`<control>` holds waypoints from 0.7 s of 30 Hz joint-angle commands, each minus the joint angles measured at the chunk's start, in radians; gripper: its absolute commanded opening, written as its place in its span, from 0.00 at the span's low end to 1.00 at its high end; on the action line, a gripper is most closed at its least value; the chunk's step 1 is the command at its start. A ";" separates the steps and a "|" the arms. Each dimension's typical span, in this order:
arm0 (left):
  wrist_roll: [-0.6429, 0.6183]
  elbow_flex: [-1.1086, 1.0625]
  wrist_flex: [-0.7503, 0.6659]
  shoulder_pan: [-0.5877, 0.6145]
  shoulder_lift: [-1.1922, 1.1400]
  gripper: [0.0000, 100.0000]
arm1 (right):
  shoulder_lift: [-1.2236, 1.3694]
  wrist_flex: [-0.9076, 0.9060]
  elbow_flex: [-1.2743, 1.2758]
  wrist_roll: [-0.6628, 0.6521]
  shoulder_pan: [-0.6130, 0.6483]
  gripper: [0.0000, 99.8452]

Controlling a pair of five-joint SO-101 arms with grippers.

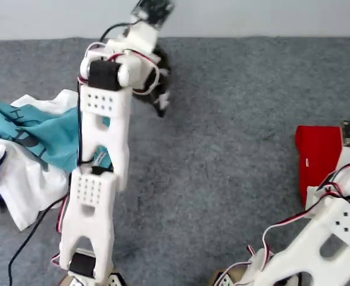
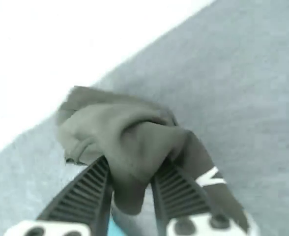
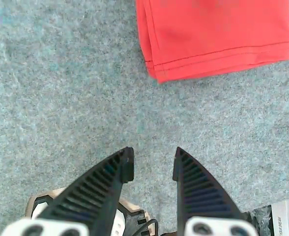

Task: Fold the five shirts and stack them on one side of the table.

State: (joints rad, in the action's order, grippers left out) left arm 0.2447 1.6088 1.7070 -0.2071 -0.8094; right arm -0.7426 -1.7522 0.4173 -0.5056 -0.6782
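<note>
On my left wrist feed, the left gripper (image 2: pixel 134 164) has its fingers pinched on a bunched dark shirt (image 2: pixel 130 132). The cloth droops over the grey table (image 1: pixel 234 119), well apart from the folded red shirt (image 3: pixel 213 34). My right gripper (image 3: pixel 154 156) hangs near that red shirt's hemmed corner, not touching it, with its fingers spread and nothing between them. On the opposite side of the table from the red shirt, a teal shirt (image 1: pixel 38 134) lies crumpled over a white shirt (image 1: pixel 20 179), both unfolded.
</note>
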 commanded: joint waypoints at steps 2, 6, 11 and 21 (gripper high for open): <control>0.003 0.062 0.049 -0.123 0.330 0.01 | -0.022 -0.028 0.000 0.011 0.013 0.14; 0.003 0.062 0.051 -0.238 0.497 0.01 | -0.022 -0.021 0.055 0.009 0.013 0.14; 0.003 -0.087 0.051 -0.397 0.669 0.01 | -0.024 0.038 0.166 0.009 0.013 0.14; 0.069 -1.148 0.048 -0.390 0.793 0.02 | -0.024 0.061 0.176 -0.040 0.015 0.14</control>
State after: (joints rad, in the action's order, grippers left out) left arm 0.2601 0.7986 1.7361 -0.6552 -0.0729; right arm -0.7426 -1.7047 0.5923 -0.5209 -0.6782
